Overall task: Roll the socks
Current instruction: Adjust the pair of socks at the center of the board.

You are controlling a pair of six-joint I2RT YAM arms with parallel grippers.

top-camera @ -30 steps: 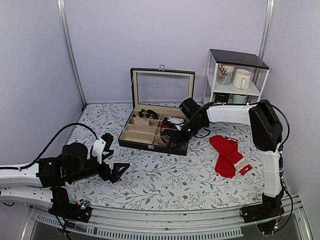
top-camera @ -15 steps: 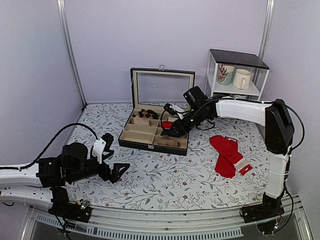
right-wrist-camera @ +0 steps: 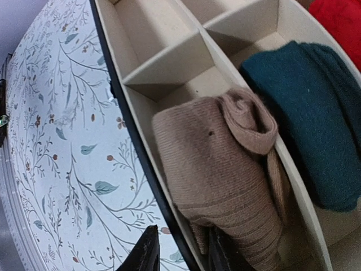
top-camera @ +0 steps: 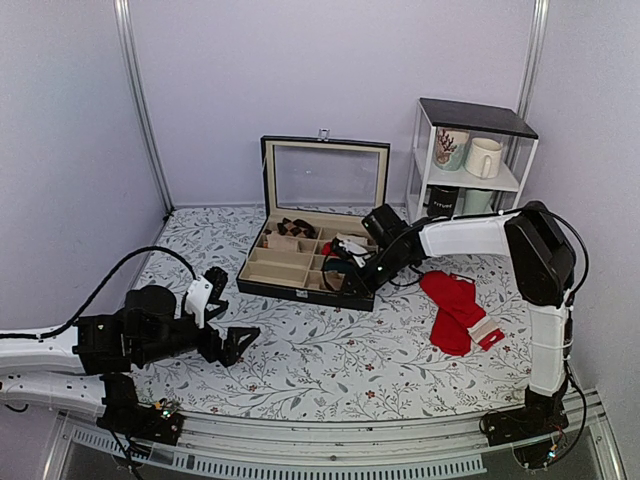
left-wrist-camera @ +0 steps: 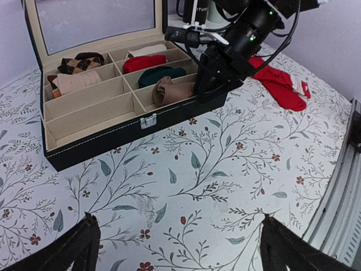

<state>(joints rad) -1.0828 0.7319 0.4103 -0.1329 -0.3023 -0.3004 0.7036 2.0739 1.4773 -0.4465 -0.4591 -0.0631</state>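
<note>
Socks [right-wrist-camera: 220, 169], rolled into a tan bundle, lie in the front right compartment of the open box [left-wrist-camera: 96, 144], right against its front wall. Your right jaws stand over that wall with a narrow gap between them. One finger [right-wrist-camera: 146, 251] hangs outside, above the worktop [top-camera: 330, 360]. The other finger [right-wrist-camera: 223, 254] sits inside the box, touching the end of the roll. You cannot tell whether they pinch the wall or the knit.

Half a second ago the right arm was lifted higher over the box; it has dropped back to the front edge. Your left jaws are spread wide, held up over the worktop and well apart from the box, just where they were before.

A teal roll [right-wrist-camera: 316, 113] fills the next compartment behind, just beside the socks. Red socks [top-camera: 455, 310] lie flat on the worktop to the right of the box. A shelf [top-camera: 475, 115] with mugs [top-camera: 483, 157] stands behind them.
</note>
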